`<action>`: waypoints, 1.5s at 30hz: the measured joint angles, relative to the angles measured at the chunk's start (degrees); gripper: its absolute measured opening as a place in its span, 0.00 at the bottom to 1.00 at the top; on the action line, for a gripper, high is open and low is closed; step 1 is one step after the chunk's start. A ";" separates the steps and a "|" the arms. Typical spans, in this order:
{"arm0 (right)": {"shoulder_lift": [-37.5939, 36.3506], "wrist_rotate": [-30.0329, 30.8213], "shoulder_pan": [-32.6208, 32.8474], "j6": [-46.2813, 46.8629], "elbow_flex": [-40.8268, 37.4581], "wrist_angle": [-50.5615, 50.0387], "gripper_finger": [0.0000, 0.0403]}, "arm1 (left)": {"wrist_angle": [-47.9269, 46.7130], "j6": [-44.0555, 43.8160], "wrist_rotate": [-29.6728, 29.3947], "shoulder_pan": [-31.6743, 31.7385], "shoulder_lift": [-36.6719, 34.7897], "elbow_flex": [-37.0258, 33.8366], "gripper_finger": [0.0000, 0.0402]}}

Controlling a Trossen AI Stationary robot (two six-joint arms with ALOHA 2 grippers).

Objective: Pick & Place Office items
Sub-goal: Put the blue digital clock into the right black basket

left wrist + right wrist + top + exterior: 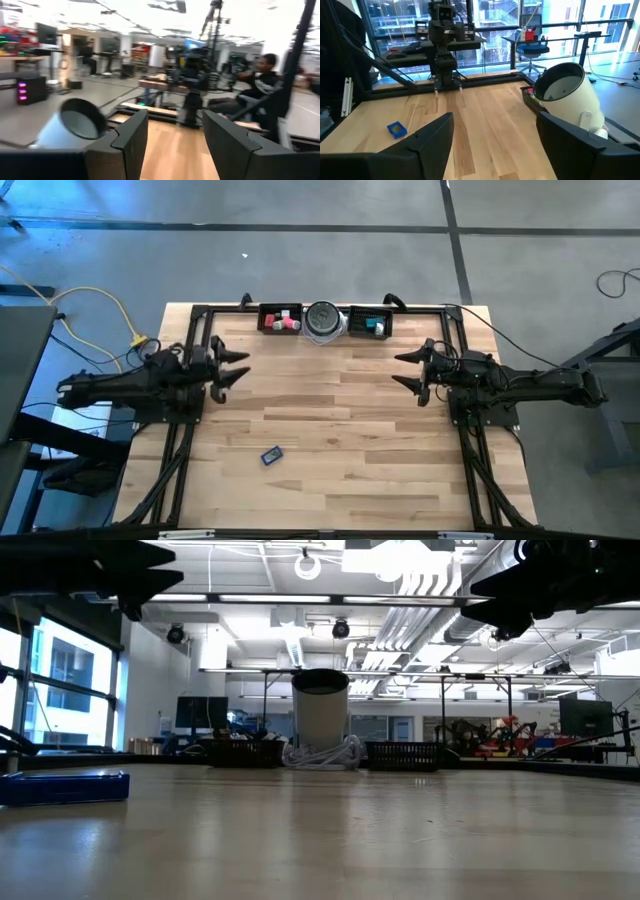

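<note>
Blue flat piece [271, 454] lies alone on the desk [340, 430], nearer the left end effector [238, 369] than the right end effector [404, 372]; both gape empty.

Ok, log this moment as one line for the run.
left gripper open, moving | right gripper open, idle | blue flat piece loose on table | both trays partly filled

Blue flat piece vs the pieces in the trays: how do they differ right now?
The blue flat piece lies alone on the bare wood near the front of the table; the red and pink blocks sit inside the left tray at the far edge, the teal block inside the right tray. The blue piece lies flat; the red and pink ones are bunched together. No hand touches any of them.
</note>
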 joint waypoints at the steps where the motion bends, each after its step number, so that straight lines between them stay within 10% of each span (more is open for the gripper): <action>1: 0.00 -0.01 0.01 0.28 0.00 -0.01 0.67 | -0.31 0.14 -0.01 -1.21 -0.72 -0.39 0.46; 21: 4.30 -4.81 0.07 7.27 0.02 0.42 0.67 | -14.52 -15.32 2.64 -23.09 1.04 -1.59 0.46; 35: 17.95 -1.00 3.49 7.71 0.04 15.65 0.67 | -6.61 -23.86 -9.15 -38.70 30.21 4.54 0.46; 45: 20.72 -0.83 3.82 7.71 0.02 16.81 0.67 | -21.97 -43.80 -18.92 -41.80 49.36 21.68 0.46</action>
